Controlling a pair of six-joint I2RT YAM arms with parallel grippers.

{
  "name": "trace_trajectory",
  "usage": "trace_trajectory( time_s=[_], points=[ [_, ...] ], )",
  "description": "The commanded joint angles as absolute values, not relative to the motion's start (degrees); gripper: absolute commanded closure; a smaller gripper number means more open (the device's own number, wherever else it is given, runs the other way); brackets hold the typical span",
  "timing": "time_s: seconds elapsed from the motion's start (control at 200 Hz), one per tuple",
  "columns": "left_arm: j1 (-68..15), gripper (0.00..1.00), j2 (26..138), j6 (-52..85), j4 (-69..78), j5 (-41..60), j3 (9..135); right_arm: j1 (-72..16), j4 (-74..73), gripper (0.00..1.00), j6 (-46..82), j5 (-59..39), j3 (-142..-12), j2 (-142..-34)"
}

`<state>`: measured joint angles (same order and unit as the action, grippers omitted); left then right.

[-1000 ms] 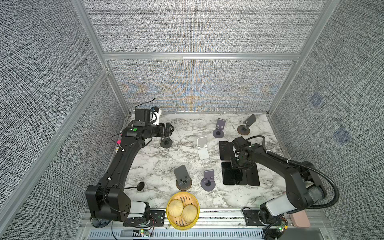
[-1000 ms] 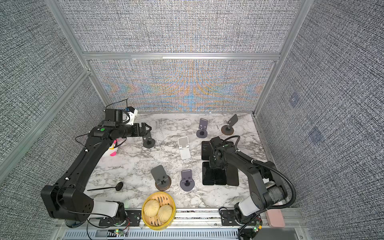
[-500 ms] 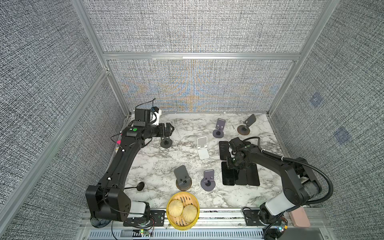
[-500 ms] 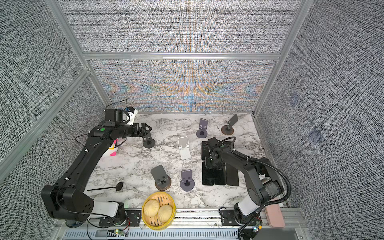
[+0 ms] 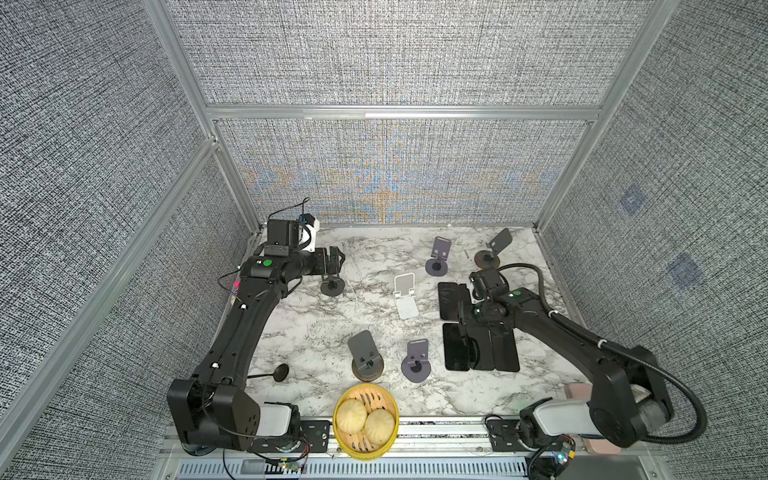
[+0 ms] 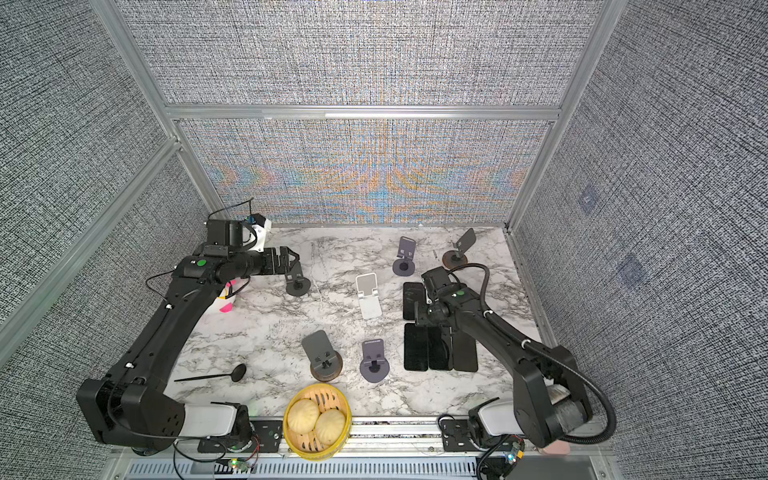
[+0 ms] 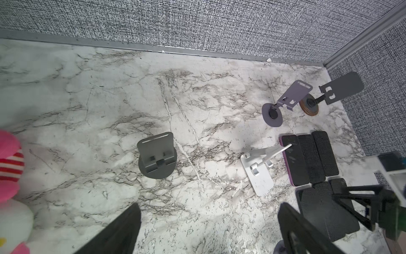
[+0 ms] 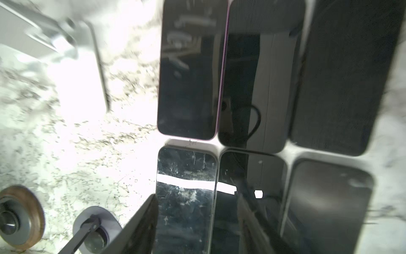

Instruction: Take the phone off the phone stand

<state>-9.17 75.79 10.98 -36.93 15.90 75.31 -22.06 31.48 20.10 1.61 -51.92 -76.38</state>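
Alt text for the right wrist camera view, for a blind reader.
Six dark phones lie flat in two rows of three on a marble table. The right tool hangs open above one row; a blurred white stand sits alongside.

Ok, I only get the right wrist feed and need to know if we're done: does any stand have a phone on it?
Observer: No. In both top views all six stands are bare, the white stand included.
Operator: Where is the left arm?
Observer: The left gripper hovers open by the grey stand at the back left, holding nothing.
Operator: Anything near the front that I can't see?
Observer: A yellow steamer basket with two buns sits at the front edge.
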Motion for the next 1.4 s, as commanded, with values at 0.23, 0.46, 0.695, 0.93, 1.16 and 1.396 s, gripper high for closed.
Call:
trace_trajectory(
  time_s=[0.23, 0.46, 0.695, 0.93, 1.16, 1.396],
  points=[
    [-9.1, 0.02, 57.4, 18.9, -17.0, -5.4, 50.2, -16.9, 1.6, 0.01, 9.2, 12.8, -35.2, -60.4],
    [-9.3, 0.02, 52.4, 14.9, -2.1, -14.9, 32.8, -16.9, -4.5, 0.01, 1.2, 12.9, -30.4, -61.3],
    [-9.2, 0.02, 58.5, 2.6, 17.6, -18.7, 24.8, -16.9, -13.0, 0.01, -3.3, 16.2, -26.8, -64.4],
    [-9.1, 0.02, 74.0, -1.0, 34.4, -24.9, 24.0, -16.9, -32.6, 0.01, -5.1, 17.9, -21.0, -71.7],
    [-8.8, 0.02, 83.4, -2.3, 39.9, -24.3, 27.0, -16.4, -40.8, 0.01, -8.5, 20.4, -22.0, -78.3],
    [-8.2, 0.02, 85.0, -2.5, 43.9, -22.0, 25.3, -14.4, -54.3, 0.01, -11.1, 18.8, -18.9, -84.1]
  ],
)
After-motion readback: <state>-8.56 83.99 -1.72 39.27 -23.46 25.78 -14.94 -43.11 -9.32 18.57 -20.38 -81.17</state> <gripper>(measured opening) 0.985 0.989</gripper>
